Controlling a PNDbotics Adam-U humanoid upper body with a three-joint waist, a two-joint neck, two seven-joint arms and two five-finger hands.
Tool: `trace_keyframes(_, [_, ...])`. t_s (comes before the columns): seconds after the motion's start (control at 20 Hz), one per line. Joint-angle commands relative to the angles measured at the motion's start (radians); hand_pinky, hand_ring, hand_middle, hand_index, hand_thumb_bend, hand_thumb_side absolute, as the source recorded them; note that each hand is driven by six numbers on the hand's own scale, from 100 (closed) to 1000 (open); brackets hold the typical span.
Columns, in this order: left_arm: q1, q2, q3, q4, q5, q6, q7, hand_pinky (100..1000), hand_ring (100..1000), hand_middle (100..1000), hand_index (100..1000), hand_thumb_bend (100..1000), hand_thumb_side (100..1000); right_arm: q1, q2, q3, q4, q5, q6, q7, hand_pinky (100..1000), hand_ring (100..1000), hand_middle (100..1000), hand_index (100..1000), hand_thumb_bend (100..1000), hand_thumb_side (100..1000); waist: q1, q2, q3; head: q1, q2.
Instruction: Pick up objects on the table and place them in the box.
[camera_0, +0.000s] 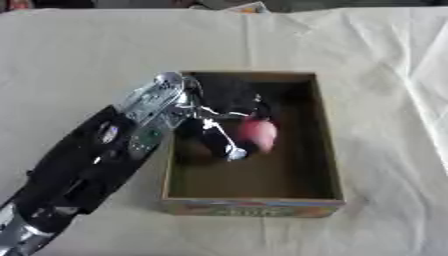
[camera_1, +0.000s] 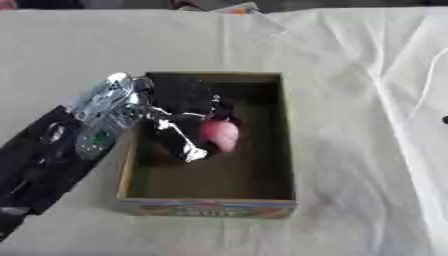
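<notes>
An open brown cardboard box (camera_0: 325, 131) sits in the middle of the white-clothed table. My left arm comes in from the lower left, and its black left hand (camera_0: 229, 98) hangs inside the box over the left half. A blurred pink rounded object (camera_0: 259, 134) sits just under the curled fingers, above the box floor. The fingers seem to pinch its top. The hand hides the box's back left corner. My right hand shows in neither view.
A wrinkled white cloth (camera_0: 376, 60) covers the table on every side of the box. A flat white and orange item (camera_0: 249, 7) lies at the far edge. A small dark spot (camera_1: 444, 120) shows at the right edge of the right eye view.
</notes>
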Motion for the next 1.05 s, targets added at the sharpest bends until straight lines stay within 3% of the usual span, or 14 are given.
trace_keyframes(0.05, [-0.022,-0.002,0.026,-0.021,-0.064,-0.209,-0.173,548,776,797,961,538,900,-0.004,-0.011,-0.007,-0.02,-0.004,0.003,-0.001,567,720,574,823,100,1000,-0.003,-0.024,-0.002,0.0,-0.002])
trace_keyframes(0.3, [-0.018,-0.011,0.047,-0.014,-0.104,-0.229,-0.157,563,786,814,981,543,948,-0.005,-0.012,-0.007,-0.02,-0.008,0.009,-0.004,567,720,574,824,100,1000,-0.001,-0.028,-0.002,0.0,-0.004])
trace_keyframes(0.4, [-0.018,-0.016,0.06,-0.02,-0.101,-0.226,-0.149,564,787,814,980,498,926,-0.006,-0.012,-0.007,-0.02,-0.01,0.011,-0.005,567,721,574,824,100,1000,-0.001,-0.029,-0.002,0.0,-0.004])
trace_keyframes(0.5, [-0.015,-0.021,0.079,-0.036,-0.087,-0.209,-0.13,556,775,800,965,384,873,-0.005,-0.013,-0.008,-0.02,-0.011,0.012,-0.006,568,721,575,824,100,1000,-0.001,-0.03,-0.001,-0.002,-0.005])
trace_keyframes(0.6, [-0.008,-0.028,0.111,-0.075,-0.043,-0.169,-0.088,538,749,770,936,170,750,-0.005,-0.013,-0.009,-0.02,-0.012,0.011,-0.008,568,721,575,823,100,1000,-0.002,-0.031,0.001,-0.004,-0.005])
trace_keyframes(0.65, [-0.002,-0.032,0.132,-0.103,-0.012,-0.137,-0.058,530,728,744,923,100,715,-0.004,-0.013,-0.009,-0.02,-0.013,0.011,-0.008,568,721,575,823,100,1000,-0.003,-0.031,0.003,-0.006,-0.004])
trace_keyframes(1.05, [0.131,-0.041,0.397,-0.418,0.455,0.341,0.398,534,620,628,877,100,803,-0.011,-0.064,-0.011,-0.02,-0.047,-0.047,-0.021,570,721,579,815,100,1000,-0.007,-0.03,0.018,-0.029,0.001])
